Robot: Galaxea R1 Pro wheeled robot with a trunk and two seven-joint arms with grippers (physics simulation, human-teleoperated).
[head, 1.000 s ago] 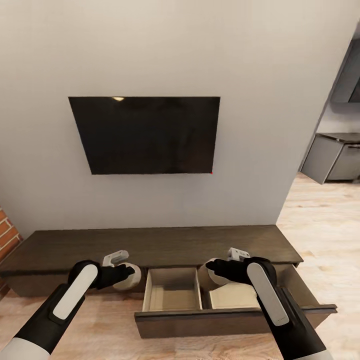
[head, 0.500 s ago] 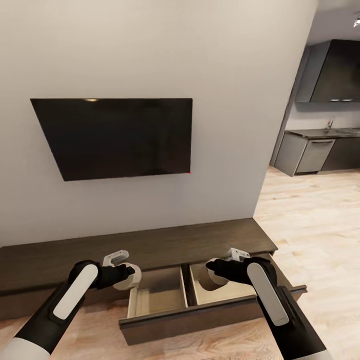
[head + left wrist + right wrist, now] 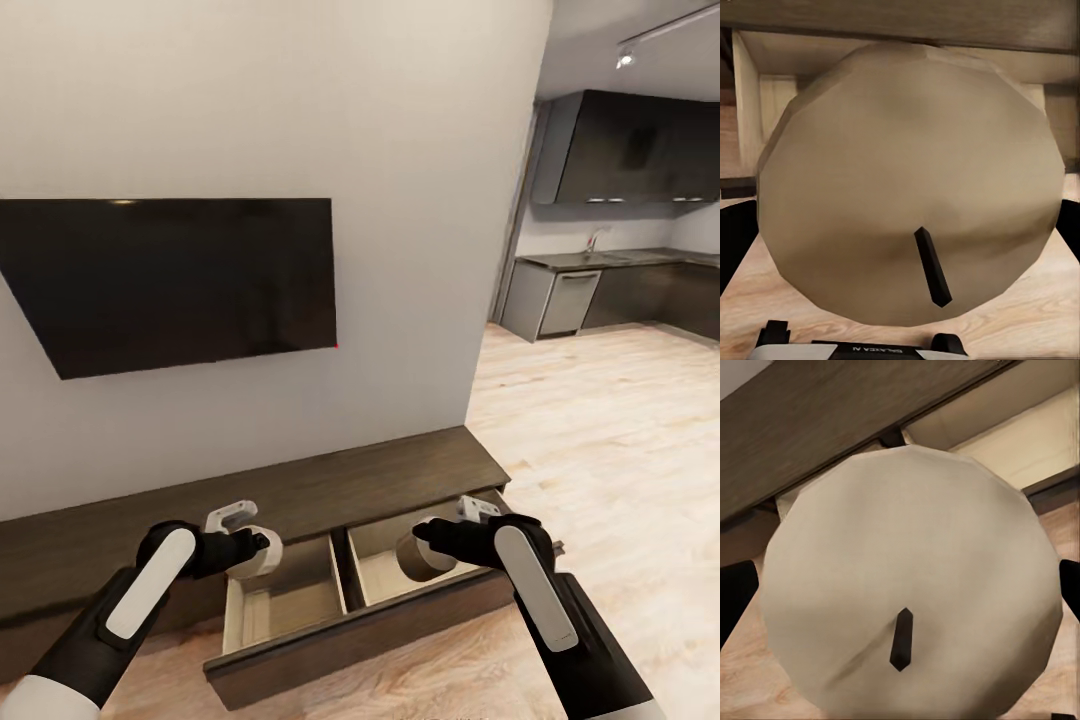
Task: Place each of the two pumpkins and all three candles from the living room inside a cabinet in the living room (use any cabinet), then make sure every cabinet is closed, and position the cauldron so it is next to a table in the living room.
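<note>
Above open drawer (image 3: 330,625): two gripped candles (image 3: 258,553).

Left wrist: the candle (image 3: 911,180) sits so close that I get just slivers of the dark fingers (image 3: 736,236) at either side; the end effector's grip contact is hidden behind it. Open drawer (image 3: 765,82) mostly blocked.

Right wrist: same story, second candle (image 3: 907,577) covers the fingers (image 3: 735,592) and most of the drawer interior (image 3: 1020,435).

Head view: TV (image 3: 170,280) is cut off at the frame's left edge, the cabinet (image 3: 300,490) likewise. Both forearms run out of the bottom edge. I can't read detail in the far kitchen (image 3: 610,270): too small and soft.
</note>
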